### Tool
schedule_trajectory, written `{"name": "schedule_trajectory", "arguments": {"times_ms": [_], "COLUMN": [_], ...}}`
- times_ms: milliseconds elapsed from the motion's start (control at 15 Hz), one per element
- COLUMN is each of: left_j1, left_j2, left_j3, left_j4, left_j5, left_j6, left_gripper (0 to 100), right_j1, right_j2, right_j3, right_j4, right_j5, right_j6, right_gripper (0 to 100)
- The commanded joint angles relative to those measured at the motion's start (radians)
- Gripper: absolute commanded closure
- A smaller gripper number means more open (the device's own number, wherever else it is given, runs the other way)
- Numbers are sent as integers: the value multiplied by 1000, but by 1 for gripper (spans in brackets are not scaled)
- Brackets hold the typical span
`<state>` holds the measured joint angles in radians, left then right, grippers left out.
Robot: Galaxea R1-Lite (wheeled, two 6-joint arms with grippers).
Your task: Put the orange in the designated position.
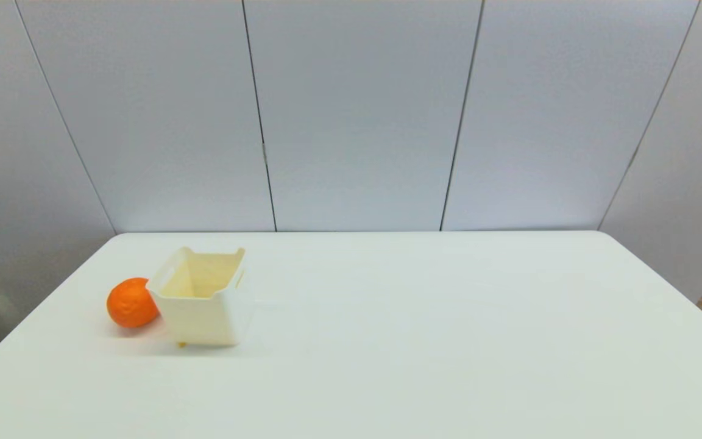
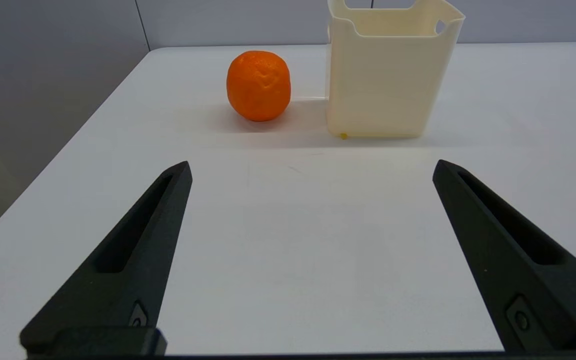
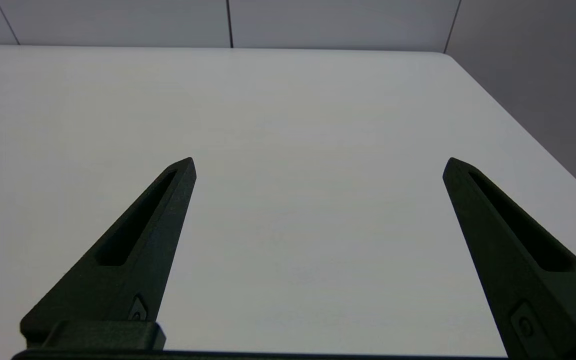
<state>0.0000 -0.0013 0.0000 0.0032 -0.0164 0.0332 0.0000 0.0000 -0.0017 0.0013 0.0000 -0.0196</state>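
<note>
Orange fruit, the orange [image 1: 131, 303], sits slightly taller than wide beside a bin [image 1: 203, 299]; both end effectors gape.

I am looking down at a broad white table with rounded far corners [image 1: 424, 341], its smooth top running back to a grey panelled wall. Lying on it toward my left side, a round bright orange fruit with dimpled skin [image 1: 131, 303] is sitting on the surface. Just beside it, on its right, an open-topped cream plastic bin with cut-out handles [image 1: 203, 308] is standing upright; from the left wrist view I am seeing a narrow gap between the two.
</note>
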Motion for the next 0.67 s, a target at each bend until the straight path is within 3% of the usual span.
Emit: {"name": "schedule_trajectory", "arguments": {"times_ms": [67,667], "left_j1": [0,0], "left_j2": [1,1], "left_j3": [2,2], "left_j4": [0,0], "left_j5": [0,0], "left_j6": [1,1], "left_gripper": [0,0], "right_j1": [0,0], "right_j2": [2,2], "right_j3": [0,2], "right_j4": [0,0], "right_j5": [0,0], "right_j6": [0,-2], "right_gripper": [0,0]}}
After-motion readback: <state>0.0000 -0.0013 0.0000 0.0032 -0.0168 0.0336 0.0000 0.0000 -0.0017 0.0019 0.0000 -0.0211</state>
